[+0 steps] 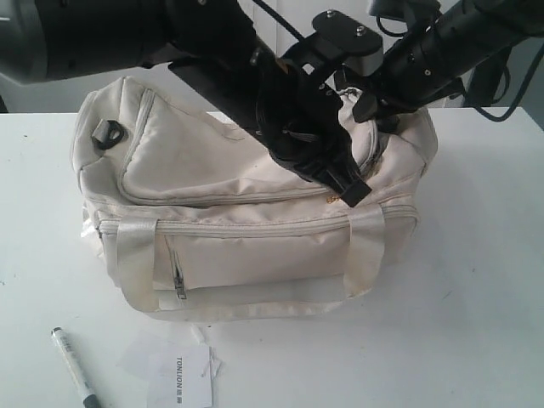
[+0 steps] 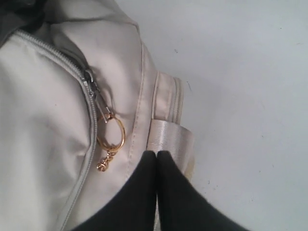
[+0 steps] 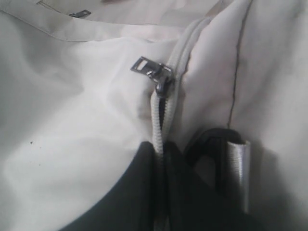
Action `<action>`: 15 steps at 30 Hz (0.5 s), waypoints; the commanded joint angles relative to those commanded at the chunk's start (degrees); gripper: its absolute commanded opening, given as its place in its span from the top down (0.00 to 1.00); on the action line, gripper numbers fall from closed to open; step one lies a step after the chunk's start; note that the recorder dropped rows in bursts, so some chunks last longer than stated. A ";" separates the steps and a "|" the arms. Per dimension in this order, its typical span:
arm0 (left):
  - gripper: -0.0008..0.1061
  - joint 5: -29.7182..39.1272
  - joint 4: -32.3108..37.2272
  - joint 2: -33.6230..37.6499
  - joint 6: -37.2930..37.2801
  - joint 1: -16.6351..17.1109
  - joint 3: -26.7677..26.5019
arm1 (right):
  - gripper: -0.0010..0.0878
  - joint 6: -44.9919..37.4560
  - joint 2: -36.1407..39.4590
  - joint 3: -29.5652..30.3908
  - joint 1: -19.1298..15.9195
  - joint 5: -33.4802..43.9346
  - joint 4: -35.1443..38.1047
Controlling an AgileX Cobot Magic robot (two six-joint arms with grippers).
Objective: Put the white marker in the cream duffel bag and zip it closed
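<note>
The white marker (image 1: 72, 365) is not in the bag. It lies on the desk (image 1: 476, 297) in front of the bag's left front corner, well apart from both arms. Its long axis runs diagonally in the exterior view, one end toward the bag and the other toward the near edge, where the frame cuts it off. I see dark marks near both ends and cannot tell which is the cap. Just to its right lies a white paper tag (image 1: 180, 387) with dark print.

The cream duffel bag (image 1: 221, 170) sits mid-desk with its long axis running left to right across my view and its front pocket facing the camera.

My left arm reaches across the top of the bag to its right part. The left gripper (image 1: 355, 194) is pressed fully together there. On the wrist camera the left gripper (image 2: 157, 156) has its tips meeting in the air above the bag, with a shiny strap (image 2: 171, 139) behind them. I see nothing between them. A gold ring pull (image 2: 111, 137) hangs from a zipper just beside them.

The right gripper (image 1: 374, 115) comes down on the bag's far right end. On its wrist camera the right gripper (image 3: 161, 159) is closed on the top zipper line, which runs between its fingers. The zipper slider (image 3: 162, 79) sits just ahead of the tips.
</note>
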 joint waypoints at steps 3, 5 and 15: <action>0.54 -1.89 -0.10 0.70 -0.15 0.00 0.00 | 0.99 0.00 0.00 0.00 0.00 0.16 0.00; 0.50 -3.74 -1.14 1.08 2.33 -0.11 0.00 | 0.99 0.00 0.00 0.00 0.00 0.28 0.00; 0.54 -11.46 -4.39 2.64 13.45 -0.84 0.00 | 0.99 -0.57 0.00 0.00 0.00 -0.05 0.00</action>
